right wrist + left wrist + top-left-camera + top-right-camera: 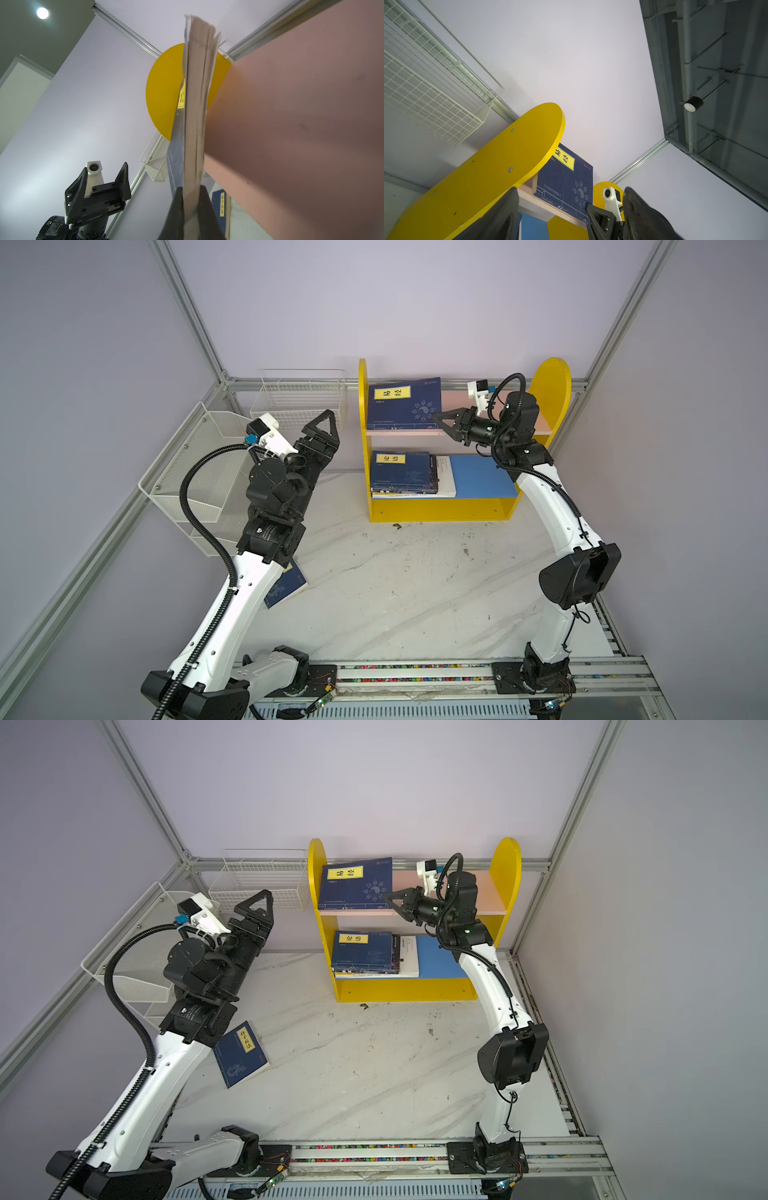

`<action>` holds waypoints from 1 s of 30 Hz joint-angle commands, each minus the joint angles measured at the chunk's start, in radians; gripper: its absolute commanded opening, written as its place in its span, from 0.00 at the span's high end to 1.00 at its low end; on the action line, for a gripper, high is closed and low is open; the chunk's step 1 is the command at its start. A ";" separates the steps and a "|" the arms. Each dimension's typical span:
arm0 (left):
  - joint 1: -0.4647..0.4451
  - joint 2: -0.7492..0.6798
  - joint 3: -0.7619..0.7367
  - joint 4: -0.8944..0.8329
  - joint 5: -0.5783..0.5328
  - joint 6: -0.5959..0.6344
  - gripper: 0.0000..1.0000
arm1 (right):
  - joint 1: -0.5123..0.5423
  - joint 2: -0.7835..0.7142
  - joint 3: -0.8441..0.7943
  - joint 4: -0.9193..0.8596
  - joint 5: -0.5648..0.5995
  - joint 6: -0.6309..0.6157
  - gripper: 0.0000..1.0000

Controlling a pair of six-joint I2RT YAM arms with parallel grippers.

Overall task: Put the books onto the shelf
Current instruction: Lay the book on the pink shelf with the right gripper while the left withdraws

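1. Left gripper (322, 423) is up near the wire basket (299, 400), jaws apart, empty.
2. One navy book (241, 1056) lies flat on the table (415, 593), partly under that arm.
3. Shelf (440, 510): stack of books (403, 475) on the blue lower board (482, 477).
4. Right gripper (438, 416) is pinched onto the upright navy book (401, 404) on the pink board (455, 400).

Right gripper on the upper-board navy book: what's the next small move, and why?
Probably open the right gripper and let go. The navy book it pinches by its page edge already stands on the pink upper board, beside the shelf's yellow side panel, and the left gripper is open and clear of it. Whether anything backs the book is unclear, so release slowly.
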 commanded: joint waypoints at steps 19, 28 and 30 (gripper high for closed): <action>0.009 -0.044 -0.081 -0.017 -0.019 -0.018 0.22 | 0.035 0.040 0.048 0.026 0.050 -0.038 0.93; 0.009 -0.062 -0.114 -0.020 -0.029 -0.034 0.21 | 0.048 0.083 0.102 -0.028 0.072 -0.068 0.86; 0.009 -0.066 -0.117 -0.027 -0.032 -0.035 0.21 | 0.048 0.079 0.104 -0.047 0.093 -0.085 0.74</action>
